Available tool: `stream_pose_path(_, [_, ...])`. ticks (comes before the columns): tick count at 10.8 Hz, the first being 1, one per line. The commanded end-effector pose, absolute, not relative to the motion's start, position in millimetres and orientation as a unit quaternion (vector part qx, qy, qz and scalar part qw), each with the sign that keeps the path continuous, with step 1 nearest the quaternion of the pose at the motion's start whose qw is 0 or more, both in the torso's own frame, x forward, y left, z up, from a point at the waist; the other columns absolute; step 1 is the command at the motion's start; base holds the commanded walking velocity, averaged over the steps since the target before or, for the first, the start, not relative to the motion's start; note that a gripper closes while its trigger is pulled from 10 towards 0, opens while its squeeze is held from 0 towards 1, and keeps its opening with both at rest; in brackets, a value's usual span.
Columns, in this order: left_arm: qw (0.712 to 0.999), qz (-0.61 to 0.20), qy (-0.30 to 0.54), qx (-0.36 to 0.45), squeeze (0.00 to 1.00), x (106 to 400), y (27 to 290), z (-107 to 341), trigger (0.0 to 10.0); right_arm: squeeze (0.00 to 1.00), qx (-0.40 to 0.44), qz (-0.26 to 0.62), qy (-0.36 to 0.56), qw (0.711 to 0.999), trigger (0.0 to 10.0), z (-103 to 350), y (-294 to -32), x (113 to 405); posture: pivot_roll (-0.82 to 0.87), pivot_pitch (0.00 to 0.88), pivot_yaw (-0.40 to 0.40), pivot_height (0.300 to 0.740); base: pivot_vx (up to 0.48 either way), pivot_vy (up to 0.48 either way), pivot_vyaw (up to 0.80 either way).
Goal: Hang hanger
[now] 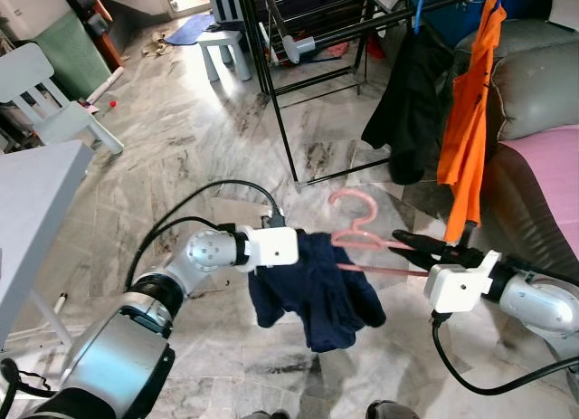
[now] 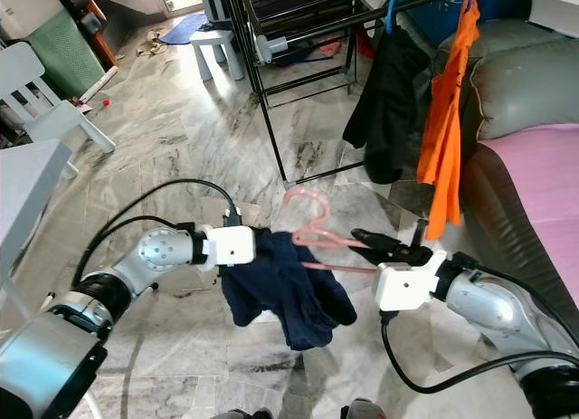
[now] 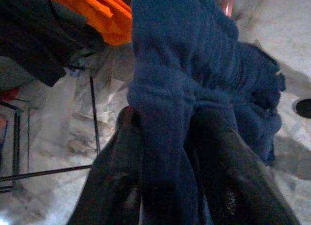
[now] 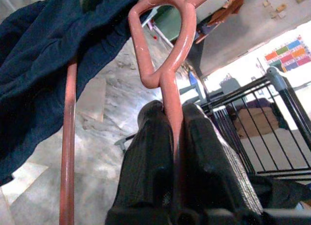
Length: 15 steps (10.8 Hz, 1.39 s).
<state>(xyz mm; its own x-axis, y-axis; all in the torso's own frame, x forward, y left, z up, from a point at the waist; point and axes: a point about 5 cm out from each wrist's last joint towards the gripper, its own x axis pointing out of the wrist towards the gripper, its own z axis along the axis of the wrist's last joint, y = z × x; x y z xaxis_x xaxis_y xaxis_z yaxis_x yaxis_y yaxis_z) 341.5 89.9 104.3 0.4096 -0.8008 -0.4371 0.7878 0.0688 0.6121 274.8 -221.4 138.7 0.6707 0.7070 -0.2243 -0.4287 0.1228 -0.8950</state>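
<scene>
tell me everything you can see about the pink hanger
The pink hanger looks like thin plastic, salmon pink, scuffed in places, with a curled hook on top and a straight lower bar. It is held in the air above the marble floor, between the two arms. The right gripper is shut on its upper bar just beside the neck. A dark blue garment is draped over its other end, where the left gripper pinches the cloth. The hook is not on any rail.

Smooth pink plastic hanger (image 1: 362,241), matt fleecy navy cloth garment (image 1: 317,292), glossy marble floor (image 1: 208,138).
</scene>
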Motion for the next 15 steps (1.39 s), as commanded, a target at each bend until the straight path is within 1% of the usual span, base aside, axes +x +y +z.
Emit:
stream_pose_path(1, [0.727, -0.547, 0.015, 0.415, 0.0, 342, 97, 102, 0.0, 0.0, -0.542, 0.388, -0.16, 0.728, 10.0, 146, -215, 276, -0.2, 0.128, 0.211, 0.74, 0.0, 0.0, 0.0])
stream_pose_path(2, [0.723, -0.551, 0.023, 0.415, 0.0, 342, 97, 101, 0.0, 0.0, -0.55, 0.391, -0.161, 0.72, 10.0, 146, -215, 276, -0.2, 0.128, 0.211, 0.74, 0.0, 0.0, 0.0])
stream_pose_path(8, [0.723, -0.552, 0.07, 0.409, 0.0, 346, 110, 102, 0.0, 0.0, -0.57, 0.383, -0.173, 0.706, 10.0, 149, -220, 280, -0.19, 0.127, 0.212, 0.74, 0.0, 0.0, 0.0])
stream_pose_path(9, [0.725, -0.551, 0.071, 0.407, 0.0, 346, 110, 102, 0.0, 1.0, -0.557, 0.381, -0.16, 0.721, 10.0, 149, -223, 283, -0.19, 0.125, 0.211, 0.74, 0.0, 0.0, 0.0])
stream_pose_path(10, [0.73, -0.546, 0.072, 0.404, 0.0, 347, 112, 102, 0.0, 1.0, -0.535, 0.382, -0.145, 0.739, 10.0, 149, -224, 285, -0.19, 0.125, 0.211, 0.74, 0.0, 0.0, 0.0])
stream_pose_path(12, [0.744, -0.532, 0.089, 0.395, 0.0, 344, 125, 95, 0.0, 1.0, -0.535, 0.375, -0.11, 0.749, 10.0, 146, -233, 289, -0.19, 0.123, 0.205, 0.74, 0.0, 0.0, 0.0])
stream_pose_path(13, [0.751, -0.524, 0.103, 0.388, 0.0, 341, 135, 89, 0.0, 1.0, -0.532, 0.353, -0.089, 0.765, 10.0, 146, -242, 293, -0.18, 0.123, 0.202, 0.74, 0.0, 0.0, 0.0])
stream_pose_path(14, [0.766, -0.512, 0.116, 0.37, 0.0, 339, 142, 85, 0.0, 1.0, -0.525, 0.331, -0.079, 0.78, 10.0, 149, -248, 296, -0.18, 0.122, 0.201, 0.74, 0.0, 0.0, 0.0])
stream_pose_path(15, [0.797, -0.496, 0.126, 0.321, 0.0, 339, 147, 83, 0.0, 1.0, -0.519, 0.324, -0.072, 0.788, 10.0, 152, -251, 298, -0.17, 0.123, 0.201, 0.74, 0.0, 0.0, 0.0])
